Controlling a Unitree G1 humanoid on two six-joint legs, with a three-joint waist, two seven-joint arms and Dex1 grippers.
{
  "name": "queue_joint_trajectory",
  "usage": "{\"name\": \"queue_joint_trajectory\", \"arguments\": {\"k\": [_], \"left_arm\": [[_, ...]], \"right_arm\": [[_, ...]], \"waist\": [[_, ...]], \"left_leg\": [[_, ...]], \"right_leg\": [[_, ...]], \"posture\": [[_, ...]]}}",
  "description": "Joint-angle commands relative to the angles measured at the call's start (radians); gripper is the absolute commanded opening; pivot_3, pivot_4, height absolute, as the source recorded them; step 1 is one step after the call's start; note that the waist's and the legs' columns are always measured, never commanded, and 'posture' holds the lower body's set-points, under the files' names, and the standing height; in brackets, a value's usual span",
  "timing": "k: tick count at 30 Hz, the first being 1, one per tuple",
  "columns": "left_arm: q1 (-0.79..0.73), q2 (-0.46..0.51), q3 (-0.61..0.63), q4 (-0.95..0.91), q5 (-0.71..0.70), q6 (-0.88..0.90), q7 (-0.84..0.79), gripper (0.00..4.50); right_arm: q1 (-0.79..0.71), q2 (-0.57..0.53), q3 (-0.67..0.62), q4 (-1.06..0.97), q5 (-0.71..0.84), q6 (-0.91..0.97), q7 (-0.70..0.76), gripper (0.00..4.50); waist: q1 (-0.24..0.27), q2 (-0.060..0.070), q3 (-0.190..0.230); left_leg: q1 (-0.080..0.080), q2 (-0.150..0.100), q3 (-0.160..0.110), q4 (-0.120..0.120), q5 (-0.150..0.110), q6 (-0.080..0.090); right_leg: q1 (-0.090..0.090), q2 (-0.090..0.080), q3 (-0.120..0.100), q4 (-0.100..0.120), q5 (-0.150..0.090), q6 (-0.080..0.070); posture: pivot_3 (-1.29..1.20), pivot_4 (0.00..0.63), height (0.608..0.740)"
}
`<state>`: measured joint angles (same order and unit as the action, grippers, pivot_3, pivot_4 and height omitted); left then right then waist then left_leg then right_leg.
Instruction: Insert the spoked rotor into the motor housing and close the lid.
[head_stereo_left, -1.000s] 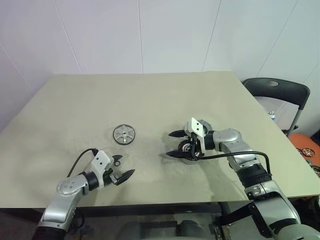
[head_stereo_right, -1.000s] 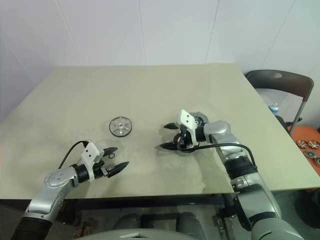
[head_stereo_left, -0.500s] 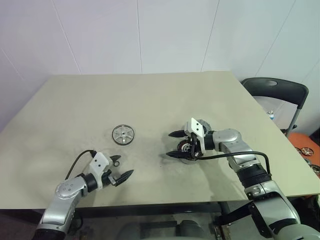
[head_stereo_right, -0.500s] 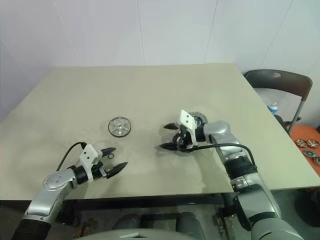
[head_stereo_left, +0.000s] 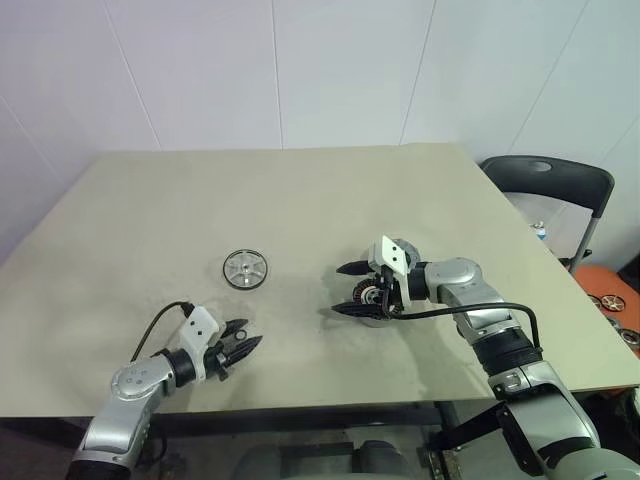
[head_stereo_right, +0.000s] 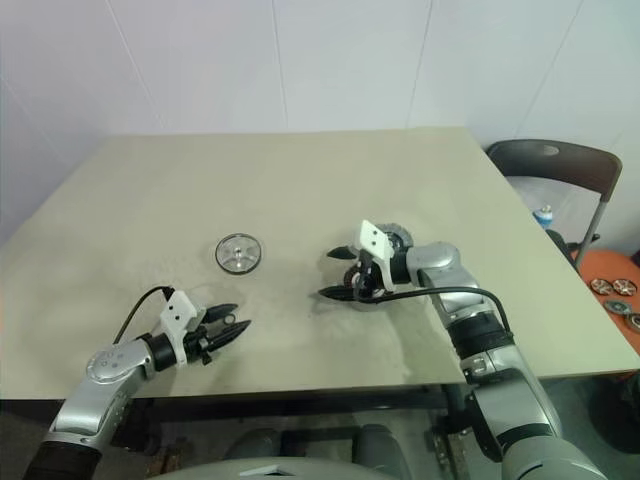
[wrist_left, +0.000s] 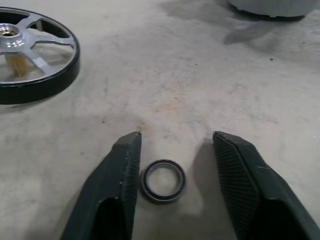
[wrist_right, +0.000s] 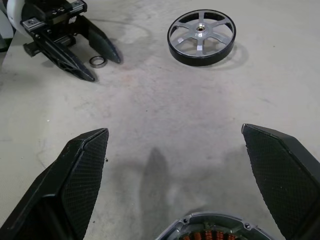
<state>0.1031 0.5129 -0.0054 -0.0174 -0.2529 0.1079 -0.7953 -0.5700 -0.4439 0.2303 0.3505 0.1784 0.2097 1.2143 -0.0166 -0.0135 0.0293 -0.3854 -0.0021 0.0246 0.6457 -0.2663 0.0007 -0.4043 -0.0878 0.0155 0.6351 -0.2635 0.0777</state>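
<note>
Counting across the beige counter (head_stereo_left: 300, 190) from left to right gave two grippers, one small ring, one spoked rotor and one motor housing. Nearest the left front edge, the left gripper (wrist_left: 172, 145) lay low over the surface with its two black fingers (wrist_left: 120, 175) partly apart, flanking a single small black ring (wrist_left: 163, 180) that lay flat on the counter; the ring sat just beside one finger, and whether it touched that finger could not be told. Its jaws were not clamped on anything. Further back and a little to the right lay the one spoked rotor (head_stereo_left: 245, 270), flat on the counter, a silver wheel with six spokes, a dark rim and a small central hub, apart from both grippers. Right of centre stood the one motor housing (wrist_right: 215, 227), a round drum with copper windings showing inside. The right gripper (head_stereo_left: 347, 290) reached in from the right over it, its jaws spread wide, pointing toward the left and holding nothing. At the far right, beyond the counter, stood one dark chair (head_stereo_left: 550, 185).
</note>
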Motion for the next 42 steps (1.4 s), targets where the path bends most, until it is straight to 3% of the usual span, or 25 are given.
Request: {"name": "queue_joint_trajectory", "arguments": {"k": [1, 6, 10, 15, 19, 32, 36, 42], "left_arm": [[-0.015, 0.028, 0.04, 0.042, 0.026, 0.014, 0.036, 2.47], [-0.016, 0.031, 0.042, 0.028, 0.018, 0.024, 0.036, 2.47], [0.001, 0.038, 0.032, -0.016, 0.007, 0.063, 0.025, 1.37], [0.001, 0.037, 0.032, -0.028, 0.011, 0.071, 0.04, 1.37], [0.0, 0.04, 0.027, -0.034, 0.006, 0.08, 0.029, 0.74], [-0.096, 0.046, 0.039, 0.01, 0.021, -0.018, 0.02, 0.74], [-0.184, 0.024, 0.053, 0.031, -0.016, -0.11, -0.028, 0.74], [-0.269, 0.013, 0.005, 0.026, -0.053, -0.113, -0.123, 0.74]], "right_arm": [[-0.022, 0.004, -0.007, -0.008, 0.003, -0.011, 0.001, 4.5], [-0.022, 0.005, -0.006, -0.005, 0.0, -0.014, 0.001, 4.5], [-0.026, 0.007, -0.008, 0.0, -0.003, -0.016, 0.0, 4.5], [-0.028, 0.009, -0.008, 0.003, -0.005, -0.02, -0.002, 4.5], [-0.029, 0.009, -0.01, 0.001, -0.005, -0.019, -0.004, 4.5], [-0.039, 0.02, -0.015, 0.0, -0.001, -0.031, -0.017, 4.5], [-0.046, 0.026, -0.004, 0.009, -0.017, -0.065, -0.015, 4.5], [-0.038, 0.029, 0.012, 0.005, -0.042, -0.126, -0.017, 4.5]], "waist": [[0.0, 0.0, 0.0], [-0.001, 0.0, 0.0], [-0.002, 0.0, 0.0], [-0.001, 0.0, 0.0], [-0.002, 0.0, 0.0], [0.002, 0.0, 0.0], [0.007, 0.0, 0.0], [0.003, 0.0, 0.0]], "left_leg": [[0.0, 0.0, 0.0, 0.0, 0.0, 0.0], [0.0, 0.0, 0.0, 0.001, 0.0, 0.0], [0.0, 0.0, 0.0, 0.0, 0.0, 0.0], [0.0, 0.0, 0.0, 0.0, 0.0, 0.0], [0.0, 0.0, 0.001, 0.0, 0.0, 0.0], [-0.002, 0.0, 0.001, 0.0, 0.0, -0.001], [-0.005, 0.0, 0.001, 0.0, 0.0, 0.0], [-0.005, -0.001, 0.001, 0.0, 0.0, 0.001]], "right_leg": [[0.0, 0.0, 0.0, 0.0, 0.0, 0.0], [0.0, 0.0, 0.0, 0.0, 0.0, 0.0], [0.0, 0.0, 0.0, 0.0, 0.0, 0.0], [0.0, 0.0, 0.0, 0.0, 0.0, 0.0], [0.0, 0.0, 0.0, -0.001, 0.0, 0.0], [-0.001, 0.0, 0.0, -0.001, 0.0, -0.001], [-0.003, -0.001, 0.0, -0.002, 0.001, 0.0], [-0.002, -0.001, 0.0, -0.004, 0.002, 0.002]], "posture": [[0.0, 0.0, 0.74], [0.0, 0.0, 0.74], [0.0, 0.0, 0.74], [0.0, 0.0, 0.74], [0.0, 0.0, 0.74], [0.0, 0.0, 0.74], [0.0, 0.0, 0.74], [0.0, 0.0, 0.74]]}}
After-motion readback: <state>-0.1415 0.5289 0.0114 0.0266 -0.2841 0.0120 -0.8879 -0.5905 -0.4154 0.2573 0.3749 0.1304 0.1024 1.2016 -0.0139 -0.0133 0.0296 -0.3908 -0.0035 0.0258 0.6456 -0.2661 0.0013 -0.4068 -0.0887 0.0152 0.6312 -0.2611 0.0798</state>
